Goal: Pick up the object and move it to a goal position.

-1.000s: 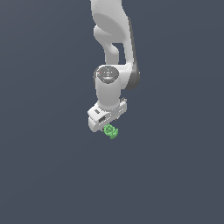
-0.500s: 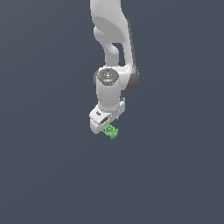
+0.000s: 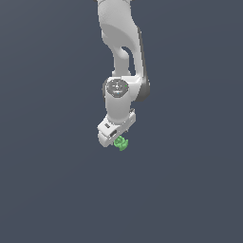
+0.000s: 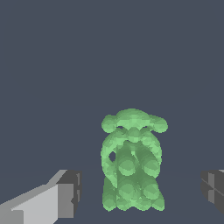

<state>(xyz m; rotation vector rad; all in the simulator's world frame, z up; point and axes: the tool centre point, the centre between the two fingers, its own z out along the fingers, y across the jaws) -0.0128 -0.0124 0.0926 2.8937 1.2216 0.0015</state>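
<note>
Gripper jaws apart, grey pads standing clear on either side of the green object; exterior view places the object at the gripper's tip; only the wrist view shows the gaps; no containers visible.

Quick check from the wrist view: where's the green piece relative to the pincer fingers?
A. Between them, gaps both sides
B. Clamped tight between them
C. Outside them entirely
A: the green piece sits between the two fingers, with bare background showing on each side, so the pincer is open.
</note>
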